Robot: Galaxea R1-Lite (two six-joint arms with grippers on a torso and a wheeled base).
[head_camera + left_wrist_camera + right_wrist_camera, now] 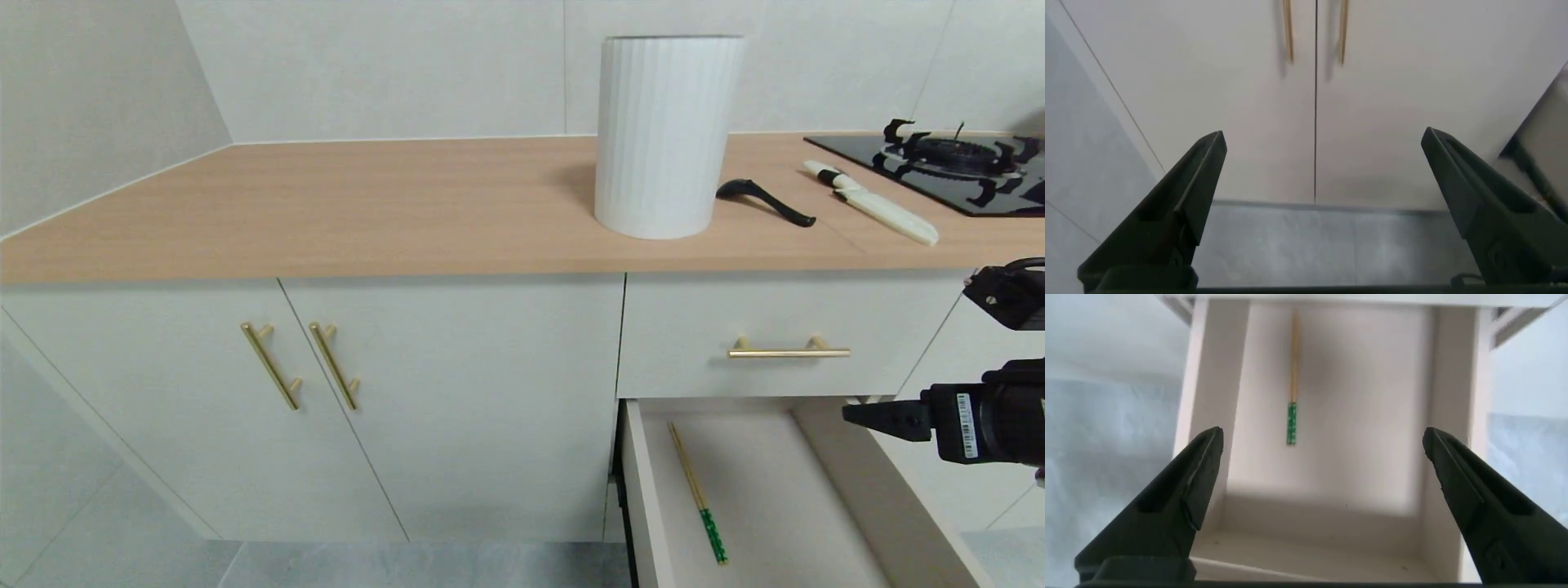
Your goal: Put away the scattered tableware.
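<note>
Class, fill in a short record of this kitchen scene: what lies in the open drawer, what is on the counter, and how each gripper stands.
drawer: lower one, pulled open; chopsticks inside, near its left side
counter: white canister, black utensil, knife, with the stove at the right end
left gripper: open, empty, facing the cupboard doors
right gripper: open, empty, over the drawer
likely left to store: black utensil, knife

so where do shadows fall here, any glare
Head view: the tall white ribbed cylinder casts a soft shadow leftward on the wooden countertop; no harsh glare. Right wrist view: a dim patch darkens the floor of the open white drawer beside the green-tipped wooden chopsticks.
</note>
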